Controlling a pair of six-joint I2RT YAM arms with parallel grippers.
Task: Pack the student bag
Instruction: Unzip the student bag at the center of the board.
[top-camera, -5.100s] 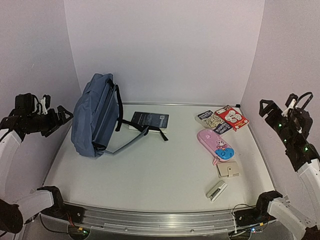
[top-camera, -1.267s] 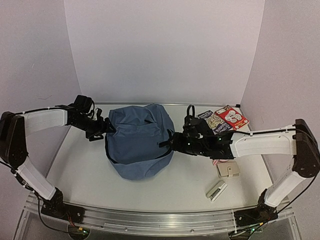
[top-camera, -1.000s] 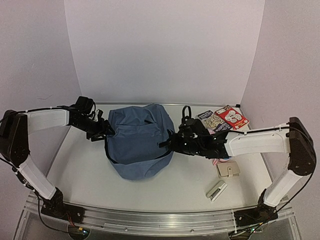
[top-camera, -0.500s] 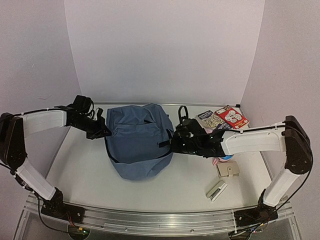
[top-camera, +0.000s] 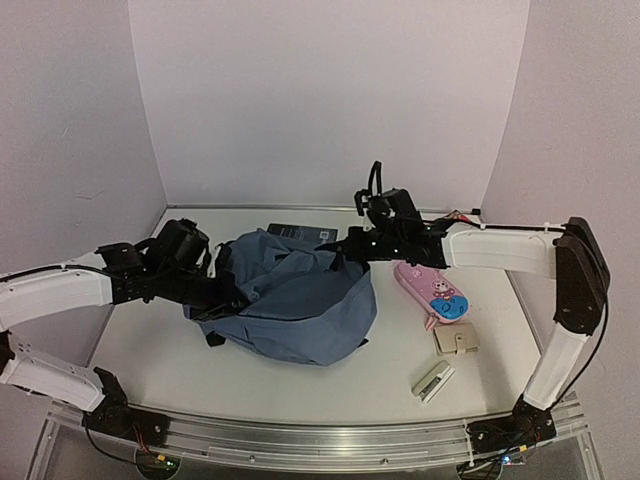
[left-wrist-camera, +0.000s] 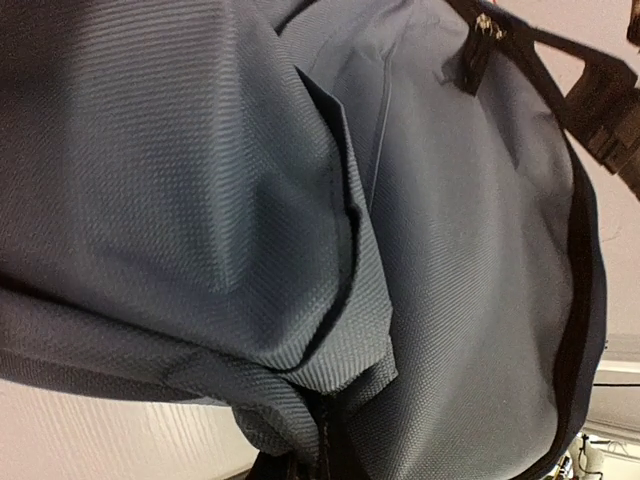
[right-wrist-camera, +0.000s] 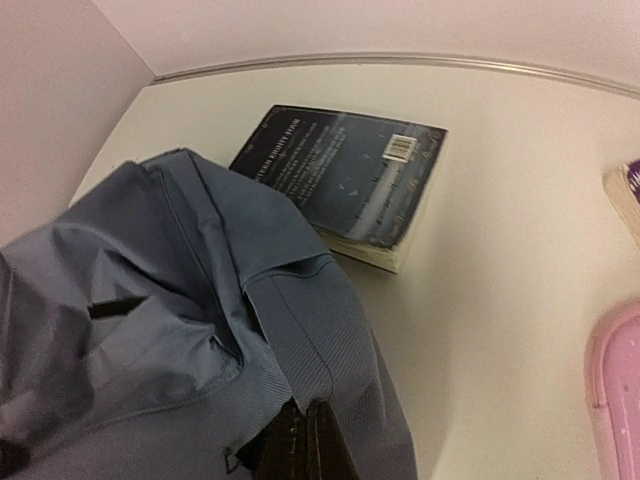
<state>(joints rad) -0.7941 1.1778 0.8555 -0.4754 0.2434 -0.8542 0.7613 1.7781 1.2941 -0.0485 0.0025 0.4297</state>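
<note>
The student bag (top-camera: 300, 305) is a dusty-blue backpack, slumped and bunched in the middle of the table. My left gripper (top-camera: 236, 297) is shut on a fold of its fabric at the bag's left side. In the left wrist view the blue cloth (left-wrist-camera: 250, 200) fills the frame and is pinched between the jaws at the bottom edge (left-wrist-camera: 325, 455). My right gripper (top-camera: 347, 256) is shut on the bag's far right edge. The right wrist view shows the bag (right-wrist-camera: 190, 330) with a hem clamped in the jaws (right-wrist-camera: 310, 445).
A dark book (top-camera: 300, 232) (right-wrist-camera: 345, 180) lies flat just behind the bag. To the right lie a pink pencil case (top-camera: 433, 292) (right-wrist-camera: 615, 400), a beige wallet (top-camera: 456, 340) and a small grey-white stapler-like item (top-camera: 433, 381). White walls enclose the table.
Both grippers have closed on the bag's fabric. The left arm pulled toward the near side, the right toward the far side. The bag shifted nearer and bunched up, uncovering the dark book.
</note>
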